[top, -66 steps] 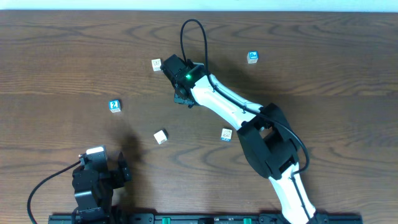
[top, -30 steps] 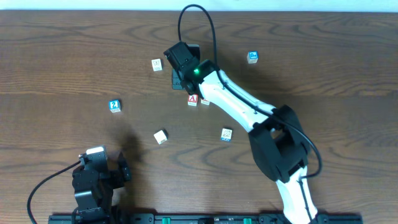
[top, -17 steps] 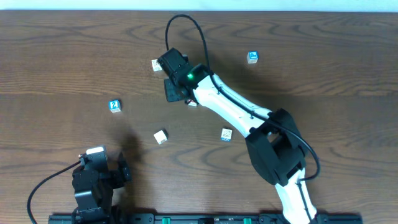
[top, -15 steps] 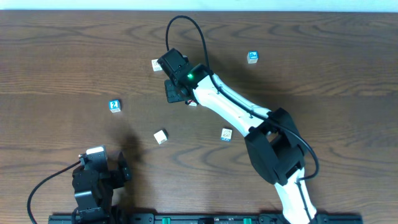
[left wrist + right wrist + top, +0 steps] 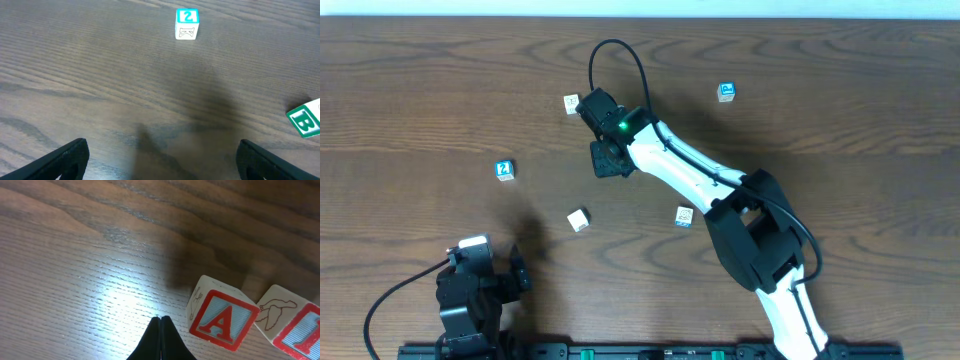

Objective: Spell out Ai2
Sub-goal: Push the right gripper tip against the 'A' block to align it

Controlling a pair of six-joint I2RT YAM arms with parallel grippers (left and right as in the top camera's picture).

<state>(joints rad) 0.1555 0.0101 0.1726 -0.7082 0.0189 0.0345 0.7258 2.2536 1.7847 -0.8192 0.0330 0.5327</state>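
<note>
In the right wrist view the red "A" cube [image 5: 222, 320] sits on the table, with a second red-framed cube [image 5: 295, 330] touching its right side; that cube's letter is cut off by the frame edge. My right gripper [image 5: 160, 320] is shut and empty, its tips low over the wood just left of the "A" cube. From overhead the right gripper [image 5: 605, 158] and arm hide both red cubes. The blue "2" cube [image 5: 505, 170] stands alone at the left, and is also ahead of the left gripper [image 5: 165, 165], the "2" cube [image 5: 187, 22] far from its open, empty fingers.
A pale cube [image 5: 571, 103] lies just behind the right gripper. Another blue-faced cube [image 5: 726, 92] is at the back right. A pale cube [image 5: 579, 220] and a further cube [image 5: 684, 215] lie nearer the front. A green "B" cube [image 5: 306, 119] shows at the left wrist view's right edge.
The right arm has swung left and forward, so its shut gripper now covers the red cubes seen from overhead a second ago. The left arm has not moved.
</note>
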